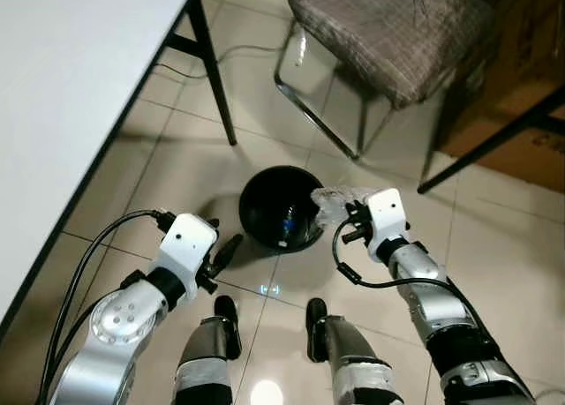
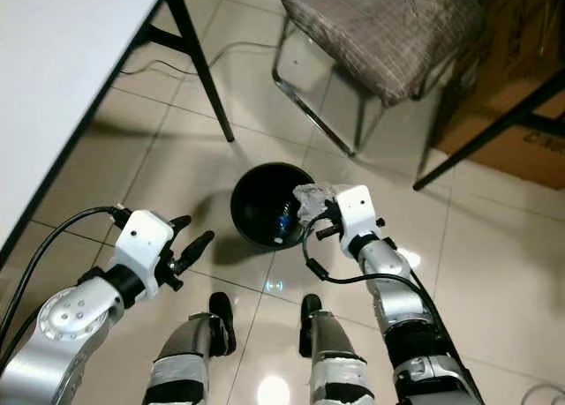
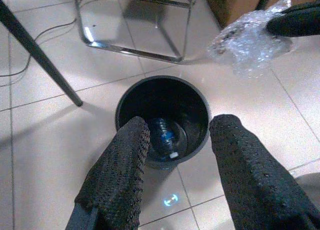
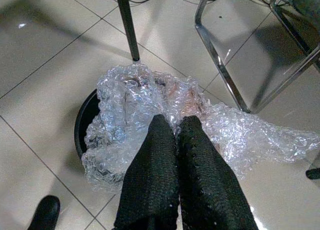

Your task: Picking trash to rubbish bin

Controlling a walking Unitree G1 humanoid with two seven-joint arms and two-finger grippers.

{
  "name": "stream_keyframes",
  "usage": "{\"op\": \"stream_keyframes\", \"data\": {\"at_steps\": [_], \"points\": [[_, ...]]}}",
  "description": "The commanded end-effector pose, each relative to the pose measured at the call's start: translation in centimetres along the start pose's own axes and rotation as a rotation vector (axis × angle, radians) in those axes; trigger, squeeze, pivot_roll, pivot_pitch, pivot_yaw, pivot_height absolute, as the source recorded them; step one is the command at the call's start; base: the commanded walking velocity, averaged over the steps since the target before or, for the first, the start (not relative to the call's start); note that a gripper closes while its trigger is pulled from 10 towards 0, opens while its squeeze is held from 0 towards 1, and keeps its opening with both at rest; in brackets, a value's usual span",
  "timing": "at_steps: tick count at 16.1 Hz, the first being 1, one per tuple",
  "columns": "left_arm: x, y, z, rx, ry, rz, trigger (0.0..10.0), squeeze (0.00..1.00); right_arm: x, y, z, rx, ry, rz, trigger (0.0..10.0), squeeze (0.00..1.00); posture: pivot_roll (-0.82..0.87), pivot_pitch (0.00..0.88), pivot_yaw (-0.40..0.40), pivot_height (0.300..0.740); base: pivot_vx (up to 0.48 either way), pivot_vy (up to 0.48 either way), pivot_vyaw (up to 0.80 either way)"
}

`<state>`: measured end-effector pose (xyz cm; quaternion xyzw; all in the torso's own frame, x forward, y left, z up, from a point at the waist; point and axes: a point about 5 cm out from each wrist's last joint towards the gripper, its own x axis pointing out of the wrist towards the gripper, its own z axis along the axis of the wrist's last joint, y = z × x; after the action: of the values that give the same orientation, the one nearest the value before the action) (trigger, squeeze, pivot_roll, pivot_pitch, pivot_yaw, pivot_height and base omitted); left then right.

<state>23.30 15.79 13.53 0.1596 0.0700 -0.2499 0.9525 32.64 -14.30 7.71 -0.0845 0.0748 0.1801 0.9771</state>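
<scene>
Right wrist view first: the right gripper (image 4: 172, 127) has its 2 black fingers pressed together on a crumpled sheet of clear bubble wrap (image 4: 135, 109), pinching it, and the wrap spreads out over the rim of the black rubbish bin (image 4: 86, 121) below it. From the head, the bin stands on the tiled floor (image 1: 159, 158) at about 12 o'clock from the robot's 2 feet (image 1: 228, 312), and the right gripper holds the wrap over the bin's rim at roughly 3 o'clock. Down inside the bin lies a clear plastic bottle (image 3: 165, 135) with a blue label, resting on the bottom.

Over on the other side, the left gripper (image 3: 177, 140) hangs near the bin at about 8 o'clock, apart from it, its 2 fingers spread wide with nothing between them. Its wrist camera looks down at a slant into the bin's open mouth.

Around the scene: a white tabletop (image 1: 62, 96) runs along at 10 o'clock, with a black table leg (image 1: 212, 65) angling to the floor beyond the bin. At 1 o'clock stands a chair (image 1: 388, 26) with a grey checked seat on a chrome frame, and a cardboard box (image 1: 521, 114) sits at 2 o'clock behind it. A thin cable (image 1: 238, 52) trails across the floor under the tabletop.
</scene>
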Motion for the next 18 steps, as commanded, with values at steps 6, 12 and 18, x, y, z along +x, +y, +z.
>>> {"op": "stream_keyframes", "data": {"at_steps": [6,12,18], "points": [[0.1,0.1,-0.1,-0.006,0.011,0.031,10.0,0.00,0.4,-0.3,0.6,0.009,-0.036,-0.008,10.0,0.00,0.05,0.436,-0.026,0.740,0.000,0.000,0.00],[0.6,-0.1,-0.6,-0.041,0.010,0.106,10.0,0.00,0.8,-0.6,1.4,-0.015,-0.067,0.007,10.0,0.00,0.07,0.180,-0.042,0.740,0.000,0.000,0.00],[2.6,1.4,-0.8,-0.039,-0.028,0.135,10.0,0.00,0.6,0.0,0.7,-0.020,-0.081,0.003,10.0,0.00,0.02,0.003,-0.055,0.740,0.000,0.000,0.00]]}}
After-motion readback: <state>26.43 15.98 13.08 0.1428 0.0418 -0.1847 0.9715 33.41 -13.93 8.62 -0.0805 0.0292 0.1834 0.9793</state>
